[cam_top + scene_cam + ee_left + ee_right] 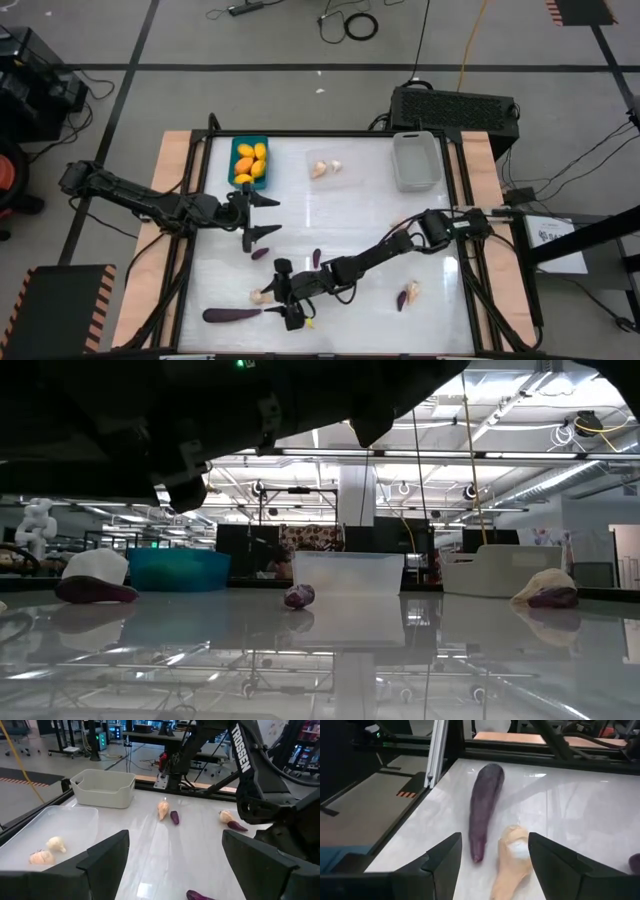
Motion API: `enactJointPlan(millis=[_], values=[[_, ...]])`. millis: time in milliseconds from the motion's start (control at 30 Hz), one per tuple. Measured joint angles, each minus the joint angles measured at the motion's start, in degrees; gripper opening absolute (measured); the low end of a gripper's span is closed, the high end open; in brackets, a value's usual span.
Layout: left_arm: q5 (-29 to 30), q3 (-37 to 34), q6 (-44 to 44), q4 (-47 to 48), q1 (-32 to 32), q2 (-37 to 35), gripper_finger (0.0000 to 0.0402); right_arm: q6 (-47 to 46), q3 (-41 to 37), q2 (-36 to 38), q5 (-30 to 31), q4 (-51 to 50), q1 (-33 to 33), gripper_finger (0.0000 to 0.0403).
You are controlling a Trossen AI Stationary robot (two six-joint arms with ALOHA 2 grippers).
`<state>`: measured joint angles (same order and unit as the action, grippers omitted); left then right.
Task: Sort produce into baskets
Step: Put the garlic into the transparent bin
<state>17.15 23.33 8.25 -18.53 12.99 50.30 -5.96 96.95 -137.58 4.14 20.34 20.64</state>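
Note:
My right gripper [281, 295] is open, low over the table's near left. A cream garlic bulb [513, 856] lies on the table between its fingertips, untouched as far as I can see. The long purple eggplant [483, 807] lies just left of it. My left gripper [267, 218] hangs open and empty near the teal basket [249, 161], which holds yellow-orange ovals. Two garlic bulbs [47, 851] lie in the clear tray [326, 168]. The white-grey basket [415, 160] stands at the far right.
Small purple pieces [260, 253] [316, 257] lie mid-table. A garlic bulb with a purple piece [408, 294] lies at the near right. Another garlic bulb [163, 810] lies under the right arm. A black box [455, 108] stands beyond the far edge.

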Motion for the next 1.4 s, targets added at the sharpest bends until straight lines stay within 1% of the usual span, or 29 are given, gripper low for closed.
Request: enactJointPlan(millis=[133,467,667,833,900,1000,1100,1200,1333,1400], values=[[-0.01,-0.02,0.28,0.01,0.0,0.0,0.0325,-0.28,0.02,-0.02,0.43,0.8,0.0,0.0222],[0.04,-0.02,0.22,0.0,0.0,-0.01,0.0325,-5.19,0.05,-5.01,0.51,3.51,-0.54,0.0222],[0.06,-0.04,0.26,0.01,0.0,0.0,0.0325,-8.16,0.0,-6.11,0.31,2.61,-1.35,0.0222],[0.08,-0.04,0.0,0.03,0.0,0.0,0.0325,-8.18,0.02,-5.92,0.37,2.04,-1.51,0.022],[0.1,-0.04,0.0,0.03,0.0,0.0,0.0325,-8.17,0.02,-5.92,0.39,1.07,-1.51,0.0213],[0.1,-0.04,0.02,0.03,0.0,0.0,0.0325,-8.68,0.02,-5.9,0.42,0.47,-1.52,0.0189],[0.12,-0.04,0.02,0.03,0.0,0.0,0.0325,-8.05,0.04,-5.88,0.38,-0.02,-1.53,0.0153],[0.14,-0.04,-0.04,0.03,0.0,0.0,0.0325,-6.85,0.02,-5.86,-0.9,-0.21,-1.55,0.0104],[0.17,-0.04,0.28,0.04,0.0,0.0,0.0325,-6.88,0.04,-5.68,-1.86,-0.73,-1.66,0.0028],[0.19,-0.04,0.33,0.13,0.0,-0.02,0.0325,-6.88,0.04,-4.94,-2.14,-2.61,-1.87,0.001]])
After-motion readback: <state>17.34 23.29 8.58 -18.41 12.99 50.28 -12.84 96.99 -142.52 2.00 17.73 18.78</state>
